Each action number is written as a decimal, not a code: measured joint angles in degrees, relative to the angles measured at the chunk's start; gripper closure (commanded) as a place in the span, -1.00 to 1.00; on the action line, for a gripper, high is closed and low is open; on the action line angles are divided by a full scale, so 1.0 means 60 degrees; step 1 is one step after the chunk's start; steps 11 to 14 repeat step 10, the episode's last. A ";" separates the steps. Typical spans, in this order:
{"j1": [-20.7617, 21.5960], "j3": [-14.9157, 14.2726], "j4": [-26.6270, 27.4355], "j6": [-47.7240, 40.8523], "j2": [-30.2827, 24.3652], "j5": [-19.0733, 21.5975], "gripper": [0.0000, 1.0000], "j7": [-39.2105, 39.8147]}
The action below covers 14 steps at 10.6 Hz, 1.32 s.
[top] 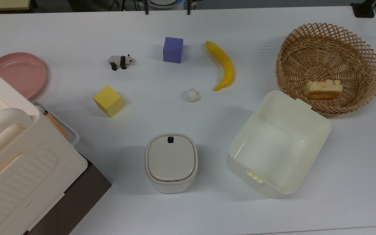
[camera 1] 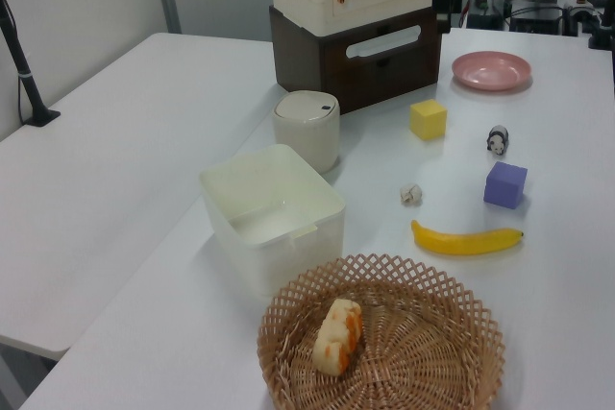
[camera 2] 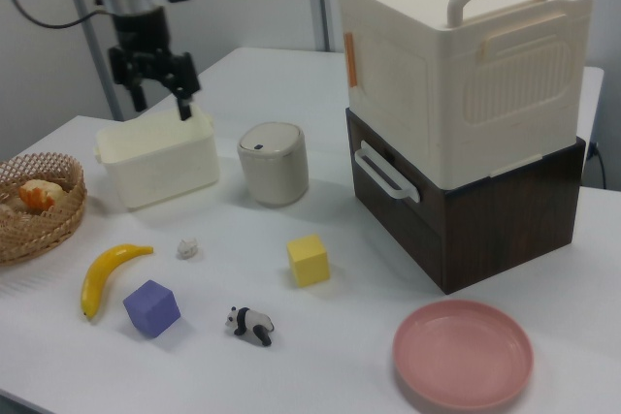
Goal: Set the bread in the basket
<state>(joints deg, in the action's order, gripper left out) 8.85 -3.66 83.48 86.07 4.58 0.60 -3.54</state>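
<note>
A white table (top: 273, 212) is holding a spread of toys and containers, and the basket (top: 367, 54) serves here as the landmark for everything else; it is a wide, round wicker bowl with a lattice rim, sitting at the top view's right end of the table. The bread (top: 323, 89), a short loaf with an orange-brown top and pale sides, is lying on its side inside the basket, against the sloping wall nearest the cream tub (top: 279, 143); it is resting there on its own, with nothing gripping it, so the task looks finished. The tub is sitting just beside the basket, its corner almost touching the rim; a banana (top: 223, 65) is lying near the basket on the open table side, with a small white lump (top: 193, 95) and a purple cube (top: 173, 49) farther out; a yellow cube (top: 108, 101), a toy panda (top: 120, 61) and a pink plate (top: 16, 75) are well apart from the basket. In the right view the gripper (camera 2: 155, 86) is hanging over the table edge beyond the purple cube, up and away from the basket, its two fingers spread wide and carrying nothing; that raised, empty pose suits an arm that has no more work over the basket.
</note>
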 measured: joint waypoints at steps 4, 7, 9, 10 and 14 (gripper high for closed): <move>-0.1144 0.0012 0.0001 0.0000 0.0005 0.0581 -1.00 0.0873; -0.1132 0.0108 0.0003 0.0000 0.0035 0.0581 -1.00 0.0873; -0.1131 0.0108 0.0003 -0.0097 0.0034 0.0580 -1.00 0.0872; -0.1124 0.0109 0.0003 -0.0127 0.0035 0.0565 -1.00 0.0872; -0.1124 0.0109 0.0003 -0.0127 0.0035 0.0565 -1.00 0.0872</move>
